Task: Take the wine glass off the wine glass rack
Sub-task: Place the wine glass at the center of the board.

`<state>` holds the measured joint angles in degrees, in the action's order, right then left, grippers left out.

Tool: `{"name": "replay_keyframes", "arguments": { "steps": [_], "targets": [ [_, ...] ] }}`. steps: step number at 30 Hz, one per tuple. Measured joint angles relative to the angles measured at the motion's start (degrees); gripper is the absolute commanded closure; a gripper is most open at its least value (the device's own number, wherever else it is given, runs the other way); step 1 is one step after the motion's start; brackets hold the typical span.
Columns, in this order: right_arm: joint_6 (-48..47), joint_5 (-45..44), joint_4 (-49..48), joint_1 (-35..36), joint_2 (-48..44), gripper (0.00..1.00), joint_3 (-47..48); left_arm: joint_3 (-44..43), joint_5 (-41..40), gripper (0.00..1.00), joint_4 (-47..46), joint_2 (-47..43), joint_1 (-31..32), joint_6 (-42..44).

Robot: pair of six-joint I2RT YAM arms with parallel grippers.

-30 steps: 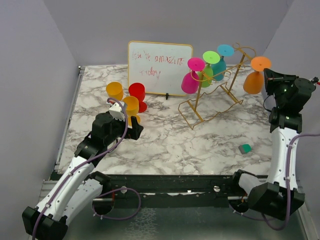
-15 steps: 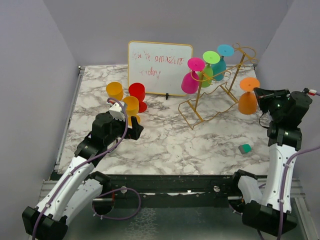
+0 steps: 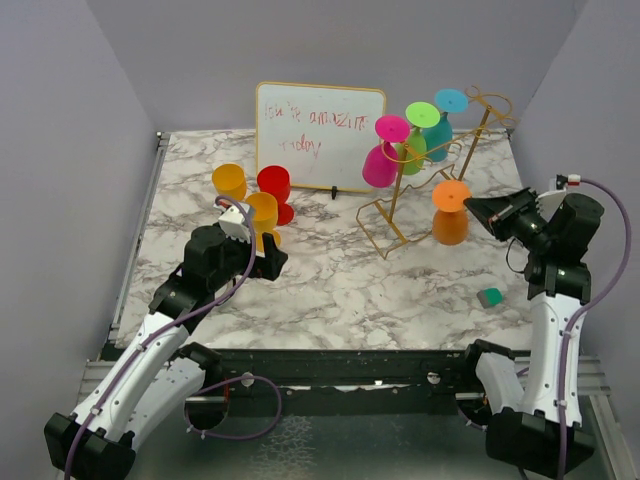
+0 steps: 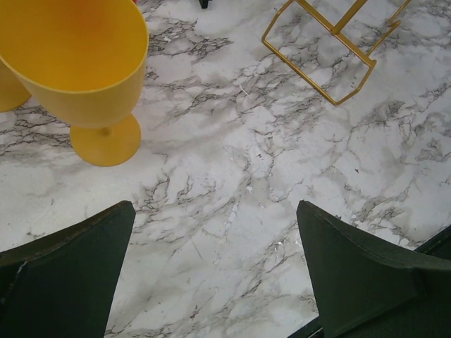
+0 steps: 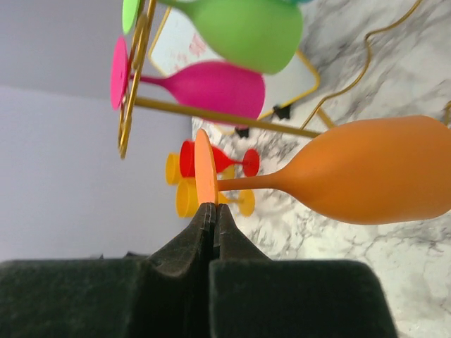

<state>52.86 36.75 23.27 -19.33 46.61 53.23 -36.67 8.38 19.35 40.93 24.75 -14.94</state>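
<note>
My right gripper (image 3: 474, 207) is shut on the foot of an orange wine glass (image 3: 450, 212) and holds it upside down in the air, just right of the gold wire rack (image 3: 425, 205). In the right wrist view the gripper (image 5: 213, 210) pinches the rim of the orange foot, with the orange wine glass bowl (image 5: 384, 172) to the right. Pink (image 3: 382, 160), green (image 3: 416, 140) and teal (image 3: 443, 125) glasses hang on the rack. My left gripper (image 3: 268, 258) is open and empty near a yellow glass (image 4: 81, 67); in the left wrist view it (image 4: 215, 239) is over bare marble.
A white dry-erase board (image 3: 320, 135) stands at the back. Orange (image 3: 229, 182), red (image 3: 274, 190) and yellow (image 3: 263, 215) glasses stand upright at the left. A small green block (image 3: 489, 297) lies at the front right. Grey walls close in both sides.
My right gripper has carried the orange glass down and to the left, from beside the rack's top right end to a spot low by the rack's right side. The left arm has not moved.
</note>
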Motion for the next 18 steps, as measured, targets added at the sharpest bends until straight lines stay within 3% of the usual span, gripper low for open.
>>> {"name": "replay_keyframes", "arguments": {
  "steps": [8,18],
  "targets": [
    [-6.0,14.7,-1.7,4.1,2.2,0.99,-1.3,0.1,3.3,0.01,-1.3,-1.2,0.0,-3.6],
    [-18.3,26.0,2.2,12.2,4.6,1.0,-1.4,-0.6,20.9,0.04,-14.7,4.7,0.0,-17.1]
  ]
}}
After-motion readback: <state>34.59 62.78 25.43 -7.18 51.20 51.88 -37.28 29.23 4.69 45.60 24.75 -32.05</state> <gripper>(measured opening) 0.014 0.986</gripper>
